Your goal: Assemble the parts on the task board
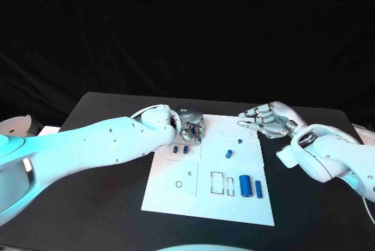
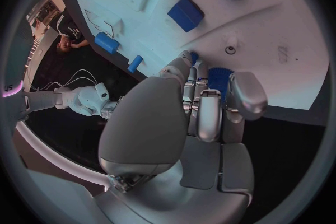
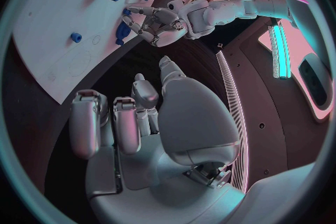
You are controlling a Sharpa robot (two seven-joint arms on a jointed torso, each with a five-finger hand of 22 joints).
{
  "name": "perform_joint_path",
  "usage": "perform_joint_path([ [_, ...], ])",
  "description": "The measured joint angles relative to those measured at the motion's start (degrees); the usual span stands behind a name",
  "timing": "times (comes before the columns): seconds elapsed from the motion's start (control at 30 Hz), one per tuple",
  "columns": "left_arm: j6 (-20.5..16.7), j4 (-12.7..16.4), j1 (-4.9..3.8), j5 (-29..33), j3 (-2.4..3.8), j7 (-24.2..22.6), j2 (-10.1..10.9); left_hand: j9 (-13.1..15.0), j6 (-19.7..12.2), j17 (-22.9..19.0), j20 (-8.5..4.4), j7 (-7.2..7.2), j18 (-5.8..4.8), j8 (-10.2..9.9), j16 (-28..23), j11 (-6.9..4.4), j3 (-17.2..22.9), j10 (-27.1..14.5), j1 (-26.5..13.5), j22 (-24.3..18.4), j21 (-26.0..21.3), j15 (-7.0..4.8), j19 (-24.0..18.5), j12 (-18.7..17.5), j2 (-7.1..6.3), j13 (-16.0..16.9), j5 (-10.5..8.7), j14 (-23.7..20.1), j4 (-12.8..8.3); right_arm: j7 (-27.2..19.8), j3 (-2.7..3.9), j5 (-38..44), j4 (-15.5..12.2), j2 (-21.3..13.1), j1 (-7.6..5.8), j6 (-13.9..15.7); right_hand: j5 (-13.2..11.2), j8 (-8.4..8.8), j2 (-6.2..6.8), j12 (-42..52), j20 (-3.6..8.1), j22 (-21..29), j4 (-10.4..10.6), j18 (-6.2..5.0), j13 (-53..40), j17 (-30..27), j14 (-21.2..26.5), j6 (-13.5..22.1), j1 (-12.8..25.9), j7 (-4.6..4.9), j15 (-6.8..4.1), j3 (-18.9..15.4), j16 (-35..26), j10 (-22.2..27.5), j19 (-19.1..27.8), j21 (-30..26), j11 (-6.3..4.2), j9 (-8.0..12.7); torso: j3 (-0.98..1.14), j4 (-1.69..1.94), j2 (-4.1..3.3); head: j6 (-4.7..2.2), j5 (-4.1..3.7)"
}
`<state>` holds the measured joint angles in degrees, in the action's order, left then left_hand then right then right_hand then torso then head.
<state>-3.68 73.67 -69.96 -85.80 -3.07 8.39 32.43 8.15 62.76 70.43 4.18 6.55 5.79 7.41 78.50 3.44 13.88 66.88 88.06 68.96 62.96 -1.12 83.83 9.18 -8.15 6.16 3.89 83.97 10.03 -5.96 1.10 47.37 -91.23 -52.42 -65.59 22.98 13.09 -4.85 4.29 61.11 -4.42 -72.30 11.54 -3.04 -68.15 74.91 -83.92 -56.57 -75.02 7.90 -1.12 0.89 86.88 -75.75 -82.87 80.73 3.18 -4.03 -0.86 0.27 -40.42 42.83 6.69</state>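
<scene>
The white task board (image 1: 209,199) lies mid-table. My left hand (image 1: 190,126) hovers over its far left corner, fingers curled around a small ridged blue part (image 2: 218,78). Two small blue blocks (image 1: 180,149) lie just in front of that hand, also seen from the left wrist (image 2: 185,13). A short blue peg (image 1: 229,153) lies at the board's middle, and a thick blue cylinder (image 1: 244,186) with a thin blue rod (image 1: 258,188) beside it lies near the right edge. My right hand (image 1: 265,121) hangs at the board's far right corner, fingers loosely bent and apart, holding nothing.
Black outlines of slots (image 1: 220,184) and a small ring (image 1: 179,184) mark the board's near half. The black table (image 1: 102,207) spreads on both sides. My right hand (image 2: 87,101) also appears in the left wrist view, off the board's edge.
</scene>
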Motion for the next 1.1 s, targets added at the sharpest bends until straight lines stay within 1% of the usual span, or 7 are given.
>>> perform_joint_path([
  [0.37,0.37,-0.61,0.24,-0.26,0.13,0.16,-0.66,-0.53,1.16,-0.36,0.0,0.06,0.01,-0.6,0.0,-0.17,4.72,1.62,0.53,1.5,1.4,0.0,0.0,-1.45,-0.08,-0.97,0.02,0.0,-1.1,-0.01,0.0,0.0,-0.02,-0.01,0.0,-0.04,0.0,0.0,0.0,0.0,0.0,0.0,0.0,0.0,0.0,-0.01,0.0,0.0,0.0,0.0,0.0,0.0,0.0,0.0,0.0,0.0,0.0,0.0,0.03,0.0,-0.01,0.21,-0.19],
  [0.5,0.65,-0.62,0.26,-0.3,0.15,0.22,-0.74,-0.64,1.45,-0.4,0.0,0.18,0.01,-0.63,0.0,-0.17,5.31,2.02,0.52,1.81,1.46,0.0,0.0,-1.58,-0.09,-1.18,0.02,0.0,-1.5,-0.01,0.0,0.0,-0.02,-0.01,0.0,-0.07,0.0,0.0,0.0,0.0,0.0,0.0,0.0,0.0,0.0,-0.01,0.0,0.0,0.0,0.0,0.0,0.0,0.0,0.0,0.0,0.0,0.0,0.0,0.03,0.01,0.02,0.26,-0.2],
  [0.67,0.95,-0.64,0.26,-0.32,0.19,0.34,-0.78,-0.83,1.84,-0.64,0.0,0.19,0.01,-1.04,0.07,-0.11,7.08,2.58,-0.16,2.35,2.11,0.0,0.0,-2.08,-0.77,-1.39,0.02,0.0,-2.0,-0.01,0.0,0.0,-0.03,-0.03,0.0,-0.09,0.0,0.0,0.0,0.0,0.0,0.0,0.0,0.0,0.0,-0.01,0.0,0.0,0.0,0.0,0.0,0.0,0.0,0.0,0.0,0.0,0.0,0.0,0.06,0.03,0.04,0.27,-0.2],
  [0.9,0.55,-0.49,0.36,-0.24,0.19,0.34,-0.67,-0.99,2.83,-1.22,0.0,0.36,0.01,-1.27,0.33,-0.17,10.36,4.29,-0.16,4.13,4.31,-0.22,0.0,-2.6,-0.77,-1.34,0.0,0.22,-3.72,-0.01,0.0,0.0,-0.04,-0.02,0.0,-0.11,0.0,0.0,0.0,0.0,0.0,0.0,0.0,0.0,0.0,-0.01,0.0,0.0,0.0,0.0,0.0,0.0,0.0,0.0,0.0,0.0,0.0,0.0,0.07,0.03,0.06,0.12,-0.2],
  [0.93,0.36,-0.38,0.42,-0.18,0.22,0.29,-0.57,-1.1,2.98,-1.43,0.0,0.51,-0.04,-1.56,0.33,-0.1,11.08,4.36,-0.39,4.34,4.55,-0.22,0.0,-2.99,-1.0,-1.36,0.05,0.22,-4.07,-0.01,0.0,0.0,-0.04,-0.02,0.0,-0.12,0.0,0.0,0.0,0.0,0.0,0.0,0.0,0.0,0.0,-0.01,0.0,0.0,0.0,0.0,0.0,0.0,0.0,0.0,0.0,0.0,0.0,0.0,0.07,0.03,0.06,0.1,-0.2],
  [0.97,0.15,-0.25,0.48,-0.1,0.24,0.24,-0.44,-1.19,3.07,-1.6,0.0,0.6,-0.62,-1.7,0.33,-0.07,11.75,4.39,-0.64,4.52,4.65,-0.22,0.0,-3.25,-1.25,-1.4,0.32,0.21,-4.32,-0.01,0.0,0.0,-0.04,-0.02,0.0,-0.12,0.0,0.0,0.0,0.0,0.0,0.0,0.0,0.0,0.0,-0.01,0.0,0.0,0.0,0.0,0.0,0.0,0.0,0.0,0.0,0.0,0.0,0.0,0.07,0.03,0.06,0.08,-0.2],
  [1.1,-1.15,0.65,0.62,0.58,0.47,-0.03,0.47,-1.42,3.27,-2.17,0.0,0.8,-0.62,-2.03,0.33,0.05,13.78,4.51,-1.38,5.03,4.94,-0.22,0.0,-4.08,-1.98,-1.59,0.72,0.21,-5.26,-0.02,0.0,0.0,-0.03,-0.02,0.01,-0.12,0.0,0.0,0.0,0.0,0.0,0.0,0.0,0.0,0.0,0.03,0.0,0.0,0.0,0.0,0.0,0.0,0.0,0.0,0.0,0.0,0.0,0.0,0.06,0.02,0.06,0.02,-0.24],
])
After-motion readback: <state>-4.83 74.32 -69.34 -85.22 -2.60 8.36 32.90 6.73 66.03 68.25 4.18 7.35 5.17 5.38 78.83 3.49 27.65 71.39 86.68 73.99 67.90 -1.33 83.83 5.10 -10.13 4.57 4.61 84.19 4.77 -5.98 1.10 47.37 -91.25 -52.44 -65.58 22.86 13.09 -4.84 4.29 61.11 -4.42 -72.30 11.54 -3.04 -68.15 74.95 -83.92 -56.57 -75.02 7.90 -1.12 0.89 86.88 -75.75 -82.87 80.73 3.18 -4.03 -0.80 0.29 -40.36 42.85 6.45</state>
